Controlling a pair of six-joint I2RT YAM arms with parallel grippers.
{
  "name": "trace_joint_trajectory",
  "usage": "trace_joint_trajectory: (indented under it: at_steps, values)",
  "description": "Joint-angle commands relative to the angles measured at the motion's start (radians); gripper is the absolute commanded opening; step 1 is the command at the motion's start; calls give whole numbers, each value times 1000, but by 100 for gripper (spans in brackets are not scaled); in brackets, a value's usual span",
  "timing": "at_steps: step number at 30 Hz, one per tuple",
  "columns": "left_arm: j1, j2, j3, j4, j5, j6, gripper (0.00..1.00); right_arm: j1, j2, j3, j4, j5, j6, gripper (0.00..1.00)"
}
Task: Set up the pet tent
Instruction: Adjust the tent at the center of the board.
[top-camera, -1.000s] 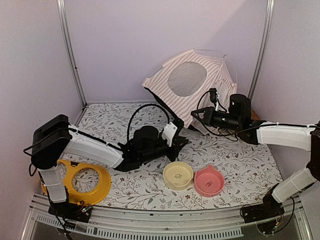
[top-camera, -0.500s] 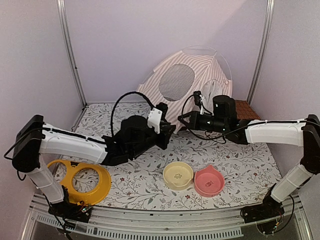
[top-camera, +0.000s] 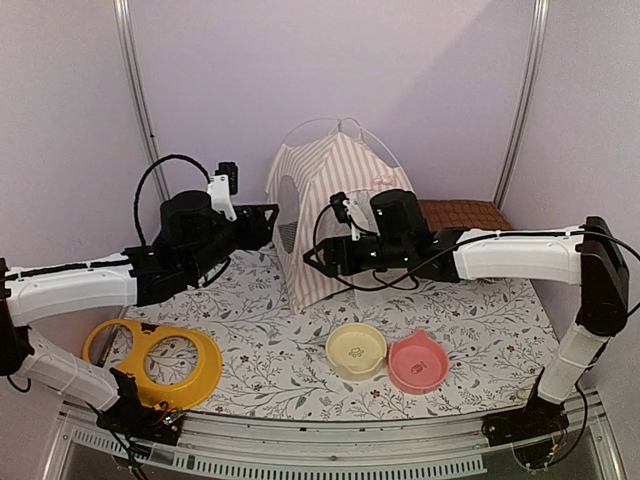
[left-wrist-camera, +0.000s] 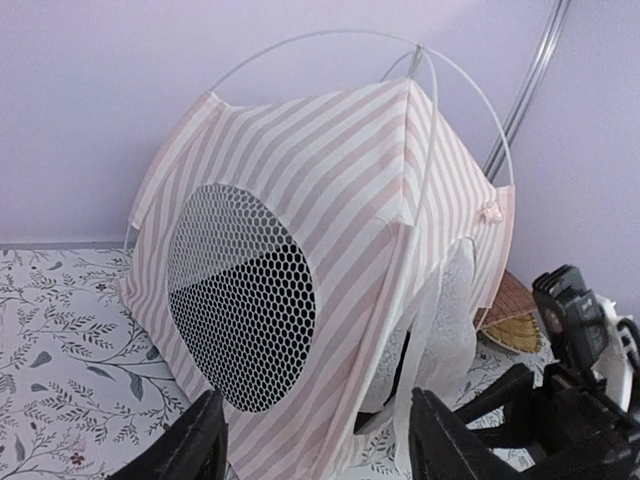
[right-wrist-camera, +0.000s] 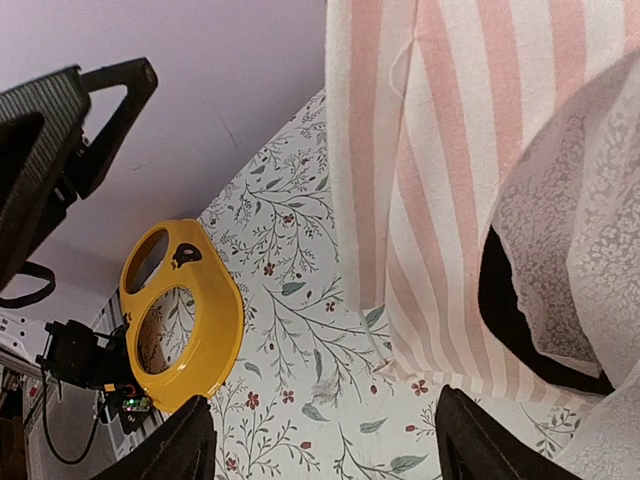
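Top view first: the pet tent (top-camera: 335, 215) stands upright at the middle back of the counter (top-camera: 480, 320), up against the rear wall, with its thin clear poles arching over the peak. The left fingers (top-camera: 262, 218) sit just off the tent's left side. The right fingers (top-camera: 322, 262) are low in front of it, a bit right of centre. From up here I honestly can't tell if either set is touching the fabric. A brown quilted mat (top-camera: 462, 213) lies behind the tent to the right. A yellow bowl (top-camera: 356, 350) and a pink bowl (top-camera: 418, 362) sit side by side near the bottom middle, and a yellow ring (top-camera: 155, 360) is at lower left.

Left wrist view: the left fingers (left-wrist-camera: 190, 450) poke up from the bottom edge, spread wide with nothing pinched. The tent (left-wrist-camera: 330, 170) fills most of the frame, round mesh window (left-wrist-camera: 240, 300) facing the camera. The other arm's black fingers (left-wrist-camera: 500, 395) show at lower right.

Right wrist view: the right fingers (right-wrist-camera: 175, 445) are also spread wide and holding nothing. The gap between them shows only flowery counter (right-wrist-camera: 300, 300) and the tent's bottom hem. The tent (right-wrist-camera: 450, 120) takes up the whole right side, and the yellow ring (right-wrist-camera: 185, 310) is at left centre.
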Motion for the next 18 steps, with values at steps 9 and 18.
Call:
trace_joint_trajectory:
  at_steps: [9,18]
  values:
    - [7,180,88,-94,197,7,53,-158,-338,-188,-103,40,-46,83]
    - [8,315,193,-160,183,24,50,-255,-363,-286,-88,62,-50,84]
